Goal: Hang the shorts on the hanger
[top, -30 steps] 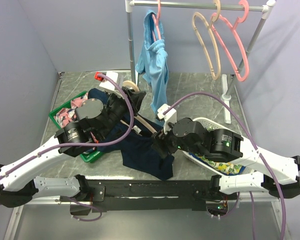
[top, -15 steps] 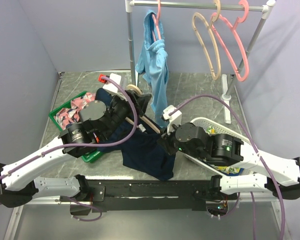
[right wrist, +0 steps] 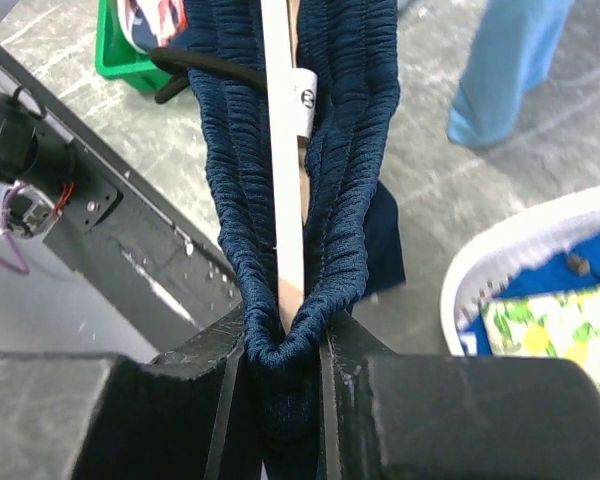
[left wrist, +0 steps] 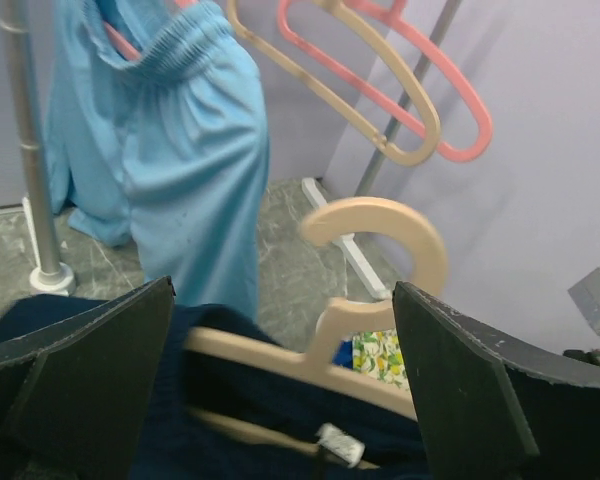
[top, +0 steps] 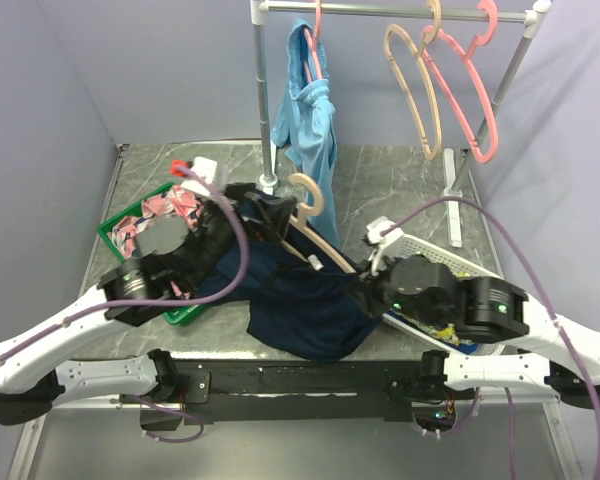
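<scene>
The dark navy shorts (top: 300, 315) hang over the table's front middle, threaded on the beige hanger (top: 318, 203), whose hook points up. My right gripper (top: 365, 285) is shut on the shorts' gathered waistband (right wrist: 350, 150), with the end of the hanger's bar (right wrist: 280, 150) pinched inside the fold at the right gripper's (right wrist: 285, 340) jaws. My left gripper (top: 265, 215) stands wide open just left of the hook. In the left wrist view the hanger (left wrist: 360, 320) and shorts (left wrist: 270, 400) lie between the left gripper's (left wrist: 280, 290) spread fingers, untouched.
A clothes rack (top: 380, 10) at the back carries a light-blue garment (top: 315, 130), pink hangers (top: 470, 100) and another beige hanger (top: 420, 90). A green bin (top: 115, 235) of clothes stands at the left. A white basket (top: 420, 245) with patterned clothes sits under the right arm.
My left gripper opened, let go and drew back left. My right gripper shut on the waistband and hanger end and pulled right. The hanger's hook moved right.
</scene>
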Motion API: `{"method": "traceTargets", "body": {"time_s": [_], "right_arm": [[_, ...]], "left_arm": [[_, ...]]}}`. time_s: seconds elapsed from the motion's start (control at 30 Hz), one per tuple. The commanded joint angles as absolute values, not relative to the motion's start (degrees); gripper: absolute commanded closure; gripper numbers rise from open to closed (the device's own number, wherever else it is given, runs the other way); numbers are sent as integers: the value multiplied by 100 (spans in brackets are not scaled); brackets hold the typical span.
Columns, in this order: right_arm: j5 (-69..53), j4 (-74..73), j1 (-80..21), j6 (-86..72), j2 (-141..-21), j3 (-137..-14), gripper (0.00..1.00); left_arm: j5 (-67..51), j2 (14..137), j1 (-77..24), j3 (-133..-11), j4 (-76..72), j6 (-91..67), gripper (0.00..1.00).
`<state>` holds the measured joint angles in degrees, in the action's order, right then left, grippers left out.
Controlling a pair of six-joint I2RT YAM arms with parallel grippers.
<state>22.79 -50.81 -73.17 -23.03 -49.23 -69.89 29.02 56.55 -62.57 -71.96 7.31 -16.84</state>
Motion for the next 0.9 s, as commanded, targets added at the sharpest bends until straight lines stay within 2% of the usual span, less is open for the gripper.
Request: {"method": "traceTargets", "body": {"time_s": [0.0, 0.17, 0.37, 0.6, 0.77, 0.87], "right_arm": [[2426, -5808, -7356, -2872, -4518, -7610, 100], [2426, -6888, -7356, -3409, -4430, -8024, 100], [2339, -7732, -7356, -4033, -4158, -8279, 100], [1961, -8262, -7348, -4456, -3938, -8551, 100], [1881, -8271, -7348, -4500, -3920, -8526, 100], [1969, -8262, -7339, -4544, -3937, -8333, 100]], "left_arm": [[3357, 5335, -6223, -7189, 440, -1644, 4], [2858, 5860, -5855, -7619, 606, -1941, 1], [673, 6757, -5178, -8288, 668, -2513, 11], [-1114, 7637, -4913, -8587, 220, -2926, 11], [-1037, 8339, -4913, -8675, -367, -3260, 1], [-801, 8866, -4913, -8780, -676, -3418, 1]]}}
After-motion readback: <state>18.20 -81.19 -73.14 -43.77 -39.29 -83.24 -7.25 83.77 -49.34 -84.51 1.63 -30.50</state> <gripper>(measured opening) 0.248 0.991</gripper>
